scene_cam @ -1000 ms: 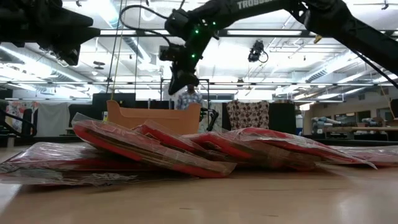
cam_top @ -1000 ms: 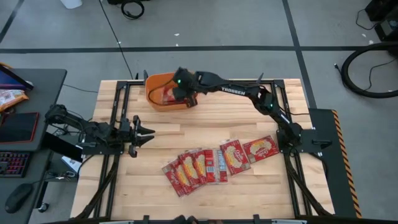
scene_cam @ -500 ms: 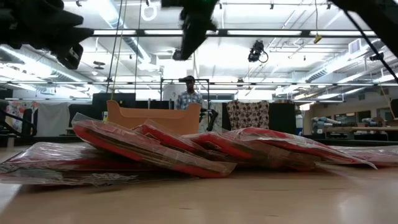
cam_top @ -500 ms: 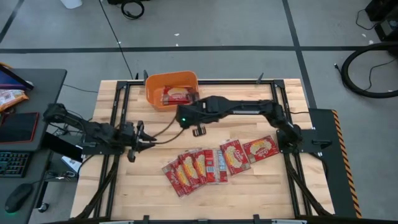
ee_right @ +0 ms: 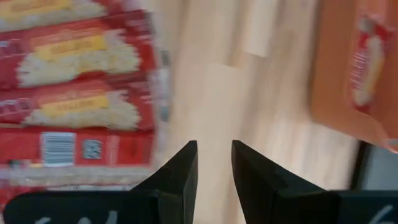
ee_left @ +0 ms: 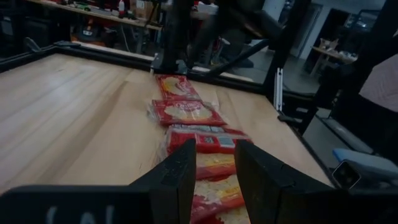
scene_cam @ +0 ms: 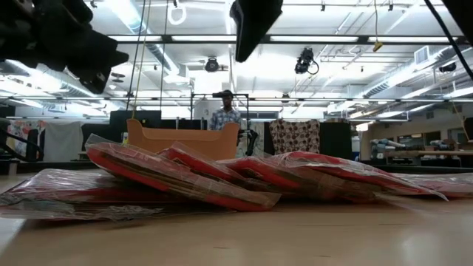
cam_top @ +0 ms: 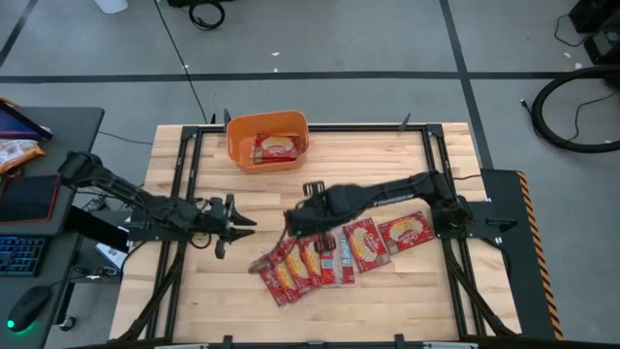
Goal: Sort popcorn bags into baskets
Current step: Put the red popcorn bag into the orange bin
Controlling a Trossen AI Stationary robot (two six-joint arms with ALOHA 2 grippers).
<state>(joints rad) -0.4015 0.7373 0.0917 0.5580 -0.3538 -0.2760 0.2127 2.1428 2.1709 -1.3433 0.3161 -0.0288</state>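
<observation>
One red popcorn bag [cam_top: 276, 147] [ee_right: 367, 62] lies flat inside the orange basket [cam_top: 232, 128] [ee_right: 329, 68] [scene_cam: 181, 140] at the table's far edge. Several more bags [cam_top: 329, 257] [scene_cam: 222, 181] [ee_left: 186, 112] [ee_right: 74, 93] lie in an overlapping row near the table's near middle. My right gripper [cam_top: 291, 221] [ee_right: 214, 168] hovers open above the bare wood just beyond the row's left part, touching nothing. My left gripper [cam_top: 244, 226] [ee_left: 214, 180] is open, well above the table at the row's left end, pointing along the row.
Bare wood lies between the basket and the row of bags. Black frame rails [cam_top: 184, 174] run along the table's edges. A desk on the left holds an orange-and-white snack packet [cam_top: 15, 150] and a keyboard. A person [scene_cam: 224, 114] stands in the room behind.
My right gripper has swung from above the basket toward the near edge, ending over the left part of the bag row; the bag in the basket now lies uncovered. My left gripper has moved toward the right, closer to the row's left end.
</observation>
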